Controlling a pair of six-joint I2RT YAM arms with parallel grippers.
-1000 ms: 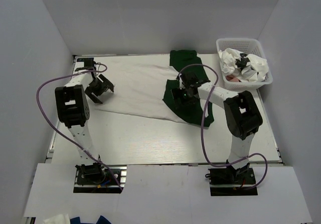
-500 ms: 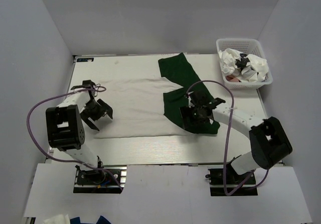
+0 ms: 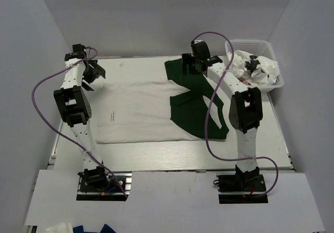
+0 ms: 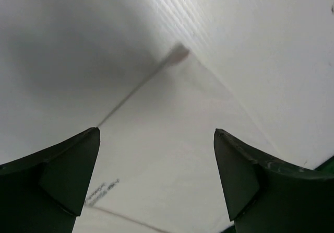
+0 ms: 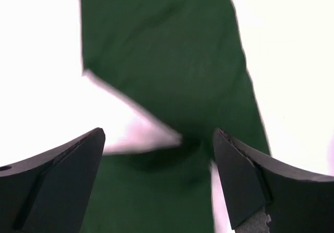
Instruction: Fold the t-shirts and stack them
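Since half a second ago both arms have swung from the near half of the cloth out to its far edge, and the one t-shirt lies flat as before. Nearer the bases than either gripper, the white t-shirt is spread open on the table, its own dark green sleeves at the right. It shows no fold, so I judge the task barely begun: flattening is done, folding and stacking are all to come. The left gripper hangs over the white shirt's far left corner, fingers apart and holding nothing. The right gripper, also spread and empty, sits above the shirt's far green sleeve. Beyond it and to its right, a basket holds more crumpled t-shirts. Only the overhead view shows the basket and the whole layout. Only the left wrist view shows the white corner lying free beneath its fingers, and only the right wrist view shows a blurred white patch against the green.
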